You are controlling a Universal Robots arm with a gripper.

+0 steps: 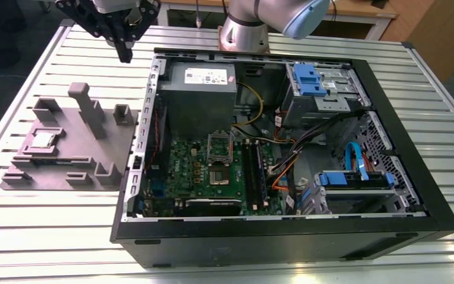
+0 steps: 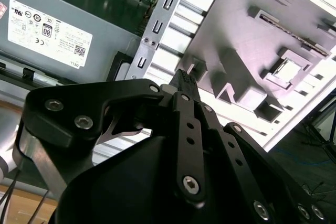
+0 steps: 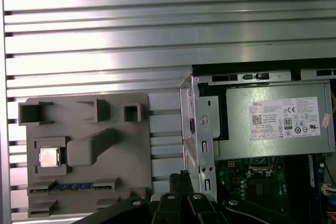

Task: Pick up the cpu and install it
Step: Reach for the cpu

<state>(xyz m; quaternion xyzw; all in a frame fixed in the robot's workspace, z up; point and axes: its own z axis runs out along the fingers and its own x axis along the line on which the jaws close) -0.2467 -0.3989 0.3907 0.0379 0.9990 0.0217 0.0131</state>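
Note:
The cpu (image 1: 44, 139) is a small silver square lying flat in a recess of the grey block tray (image 1: 77, 168) on the exterior view's left. In both wrist views the cpu (image 2: 286, 69) (image 3: 49, 157) sits in that same recess. My gripper (image 1: 123, 56) hangs above the slatted table between the tray's far end and the computer case, well away from the cpu. Its black fingers meet in one tip (image 2: 184, 77) (image 3: 181, 177), shut on nothing. The green motherboard (image 1: 211, 174) with its square socket (image 1: 217, 175) lies inside the open case.
The open black computer case (image 1: 290, 236) takes up the middle and right of the slatted metal table (image 1: 45, 231). Inside are a grey power supply (image 1: 199, 89), blue drive brackets (image 1: 310, 80) and loose cables (image 1: 290, 157). Tall posts (image 1: 81, 97) rise from the tray.

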